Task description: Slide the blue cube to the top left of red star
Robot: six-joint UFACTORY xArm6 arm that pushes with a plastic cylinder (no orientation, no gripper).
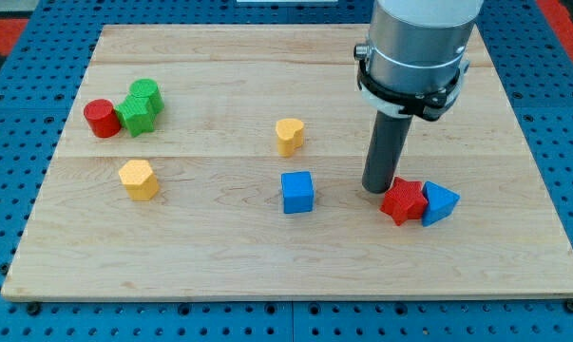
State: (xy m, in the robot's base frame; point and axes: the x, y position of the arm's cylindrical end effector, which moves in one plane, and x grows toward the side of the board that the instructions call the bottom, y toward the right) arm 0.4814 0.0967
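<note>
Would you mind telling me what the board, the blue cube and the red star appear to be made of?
The board looks like pale unfinished or lightly sealed wood: grain lines and plank seams show. The blue cube and red star look like painted wood or matte plastic; flat even colour, no gloss, so I can't settle which. My tip sits just at the star's upper left.

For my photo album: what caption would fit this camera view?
My tip rests just left of the red star block, with the blue cube further left on the wooden board.
</note>
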